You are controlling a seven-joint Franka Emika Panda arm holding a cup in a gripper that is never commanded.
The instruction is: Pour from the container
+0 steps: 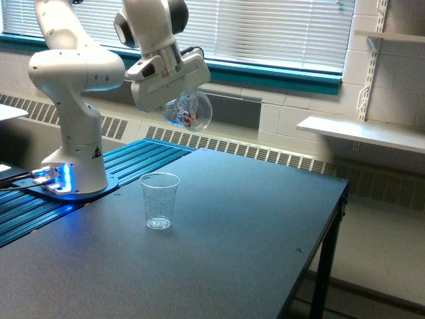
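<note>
Gripper (pixel 180 100) clenched on the round clear container (pixel 189 110), held high; the plastic cup (pixel 159 200) stands well below it. I would lower over the cup's mouth before tipping slowly.

White blinds (pixel 265 30) cover a window across the top of the frame above a teal sill (pixel 279 76). White block wall (pixel 392 80) carries shelves (pixel 362 133) at right. A dark table (pixel 219 252) fills the lower frame.

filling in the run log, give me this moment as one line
phase: pre-pour | gripper: shut on container, held high, tilted | cup: upright on table, empty | pour: not started
</note>
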